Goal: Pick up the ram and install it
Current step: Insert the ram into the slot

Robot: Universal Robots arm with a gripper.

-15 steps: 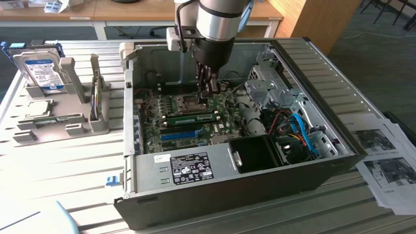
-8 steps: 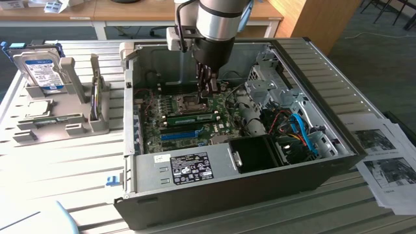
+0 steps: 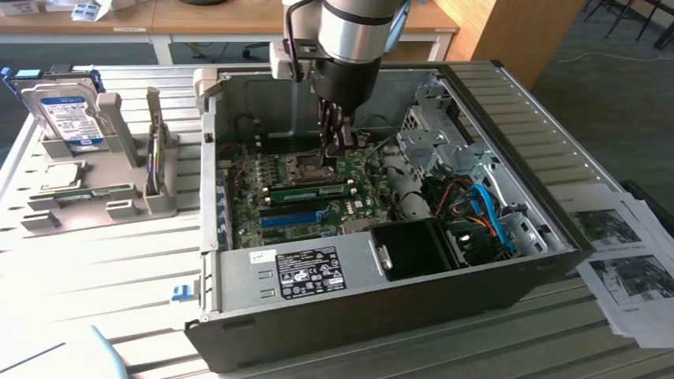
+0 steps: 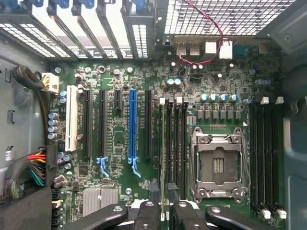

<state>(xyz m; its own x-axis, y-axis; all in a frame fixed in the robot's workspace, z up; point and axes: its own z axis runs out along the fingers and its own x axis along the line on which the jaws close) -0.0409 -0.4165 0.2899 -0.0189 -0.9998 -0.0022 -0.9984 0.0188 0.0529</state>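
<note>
Ram (image 3: 311,192) stands on edge in a slot beside the socket (image 3: 305,167), inside the open case (image 3: 506,103) on the counter (image 3: 126,260). In the exterior view I see the arm (image 3: 353,31) reaching straight down into the case with its wrist vertical. The claw (image 3: 336,151) hangs above the board near the socket, over the ram and, as far as I can judge, clear of it. The wrist view looks flat down on the board and gives me what the other cannot. There the 2 fingers (image 4: 146,216) stand narrow, a small gap between them, in line with the slots beside the socket, and the blue slot (image 4: 133,125) lies further off. The exterior view gives me 1 hard drive (image 3: 65,114) upright in a grey holder at that view's left, and papers (image 3: 627,260) at its right.
</note>
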